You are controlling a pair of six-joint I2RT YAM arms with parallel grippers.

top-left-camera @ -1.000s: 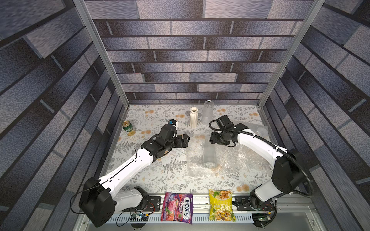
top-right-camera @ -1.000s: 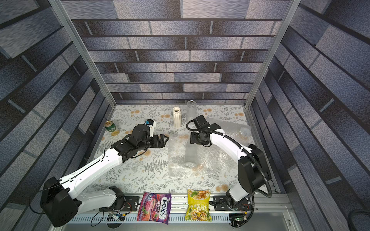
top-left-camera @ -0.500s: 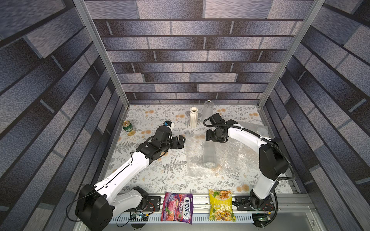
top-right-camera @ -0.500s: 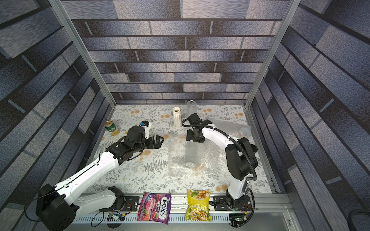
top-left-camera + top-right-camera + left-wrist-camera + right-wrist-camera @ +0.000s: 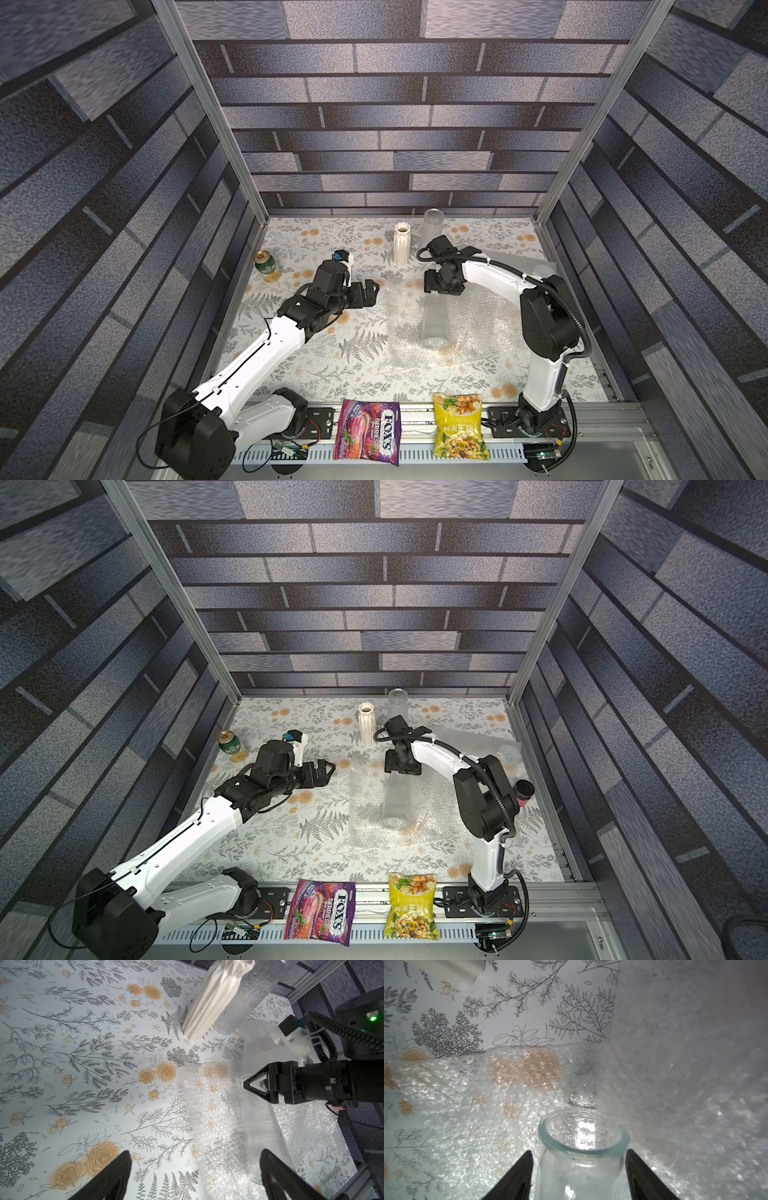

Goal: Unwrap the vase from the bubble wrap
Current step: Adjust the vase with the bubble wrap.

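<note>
Plainly, vase (image 5: 435, 320) lies flat, mouth pointing rearward.

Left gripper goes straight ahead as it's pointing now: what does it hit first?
Probably the near edge of the bubble wrap, just ahead of the open left gripper; past it, the ribbed glass vase lying on that sheet. Height is unclear, so it may skim over the wrap.

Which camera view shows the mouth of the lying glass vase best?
The right wrist view: the glass vase shows its rim close and sharp, inside the right pincer. The left wrist view shows its ribbed side; both top views show it small, on the bubble wrap.
</note>
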